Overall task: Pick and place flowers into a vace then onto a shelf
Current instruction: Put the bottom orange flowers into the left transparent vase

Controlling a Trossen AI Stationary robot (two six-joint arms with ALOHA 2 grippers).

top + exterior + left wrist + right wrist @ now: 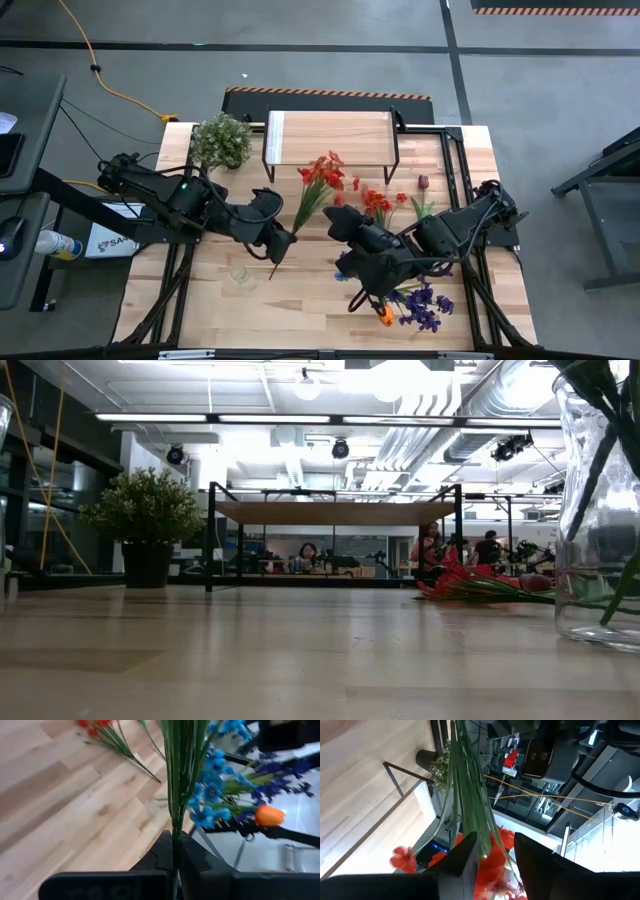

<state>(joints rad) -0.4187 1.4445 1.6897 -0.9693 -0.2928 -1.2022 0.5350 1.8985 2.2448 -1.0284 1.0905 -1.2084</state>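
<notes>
**Stems pinched on the left, loosening on the right**

The left gripper (pixel 283 243), near the counter's (pixel 300 310) centre, is closed tight on a bunch of green stems (pixel 176 795) whose long axis runs across its fingers. The right gripper (pixel 492 852), toward four o'clock, stands partly parted around red flowers (pixel 495 855); whether it bears on them I cannot tell. Loose red flowers (pixel 322 175) lie at two o'clock, just before the shelf (pixel 330 138). The vase (pixel 600 510) is cut off at the low view's edge and hard to find from above.
</notes>
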